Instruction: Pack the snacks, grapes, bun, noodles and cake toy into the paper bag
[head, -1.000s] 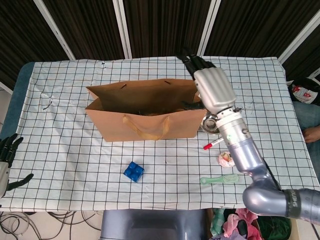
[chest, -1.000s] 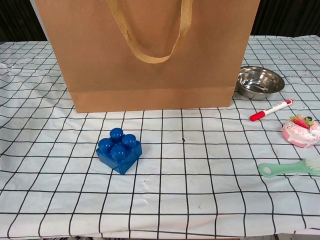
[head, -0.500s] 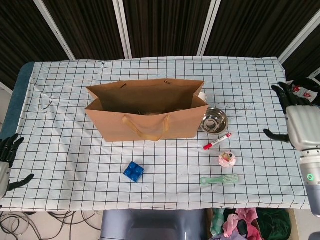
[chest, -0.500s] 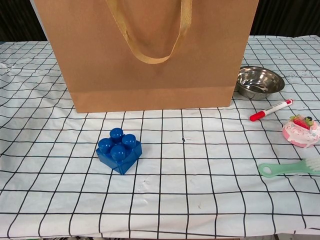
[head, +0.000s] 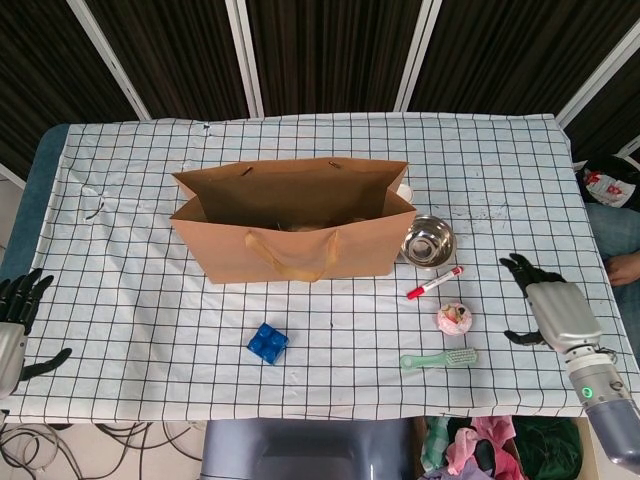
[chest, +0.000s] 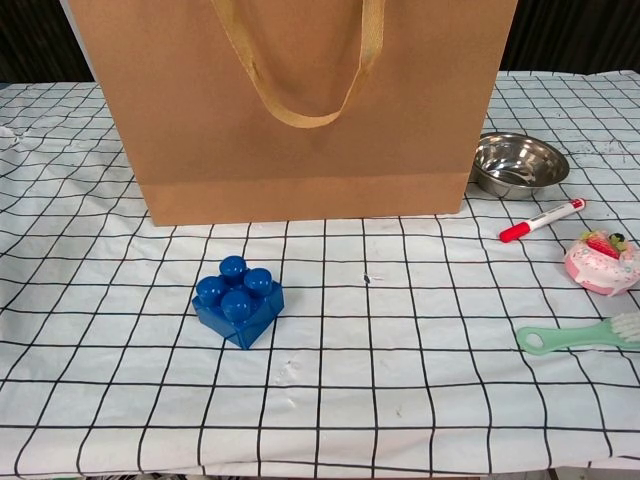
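Right hand (head: 553, 312) at the lower right of the head view, fingers spread, holding nothing. Left hand (head: 17, 318) at the far lower-left edge, likewise empty and loose. Cake toy (head: 454, 318) still out on the surface (head: 150, 300), right of centre, wedged between the red marker (head: 433, 283) above and the green brush (head: 439, 358) below. Paper bag (head: 293, 222) upright at centre, mouth open, something dim inside. Likely trouble: fingers closing wide could rake marker or brush along; could squash or tip the small toy; could clip the bag's rim and collapse it.
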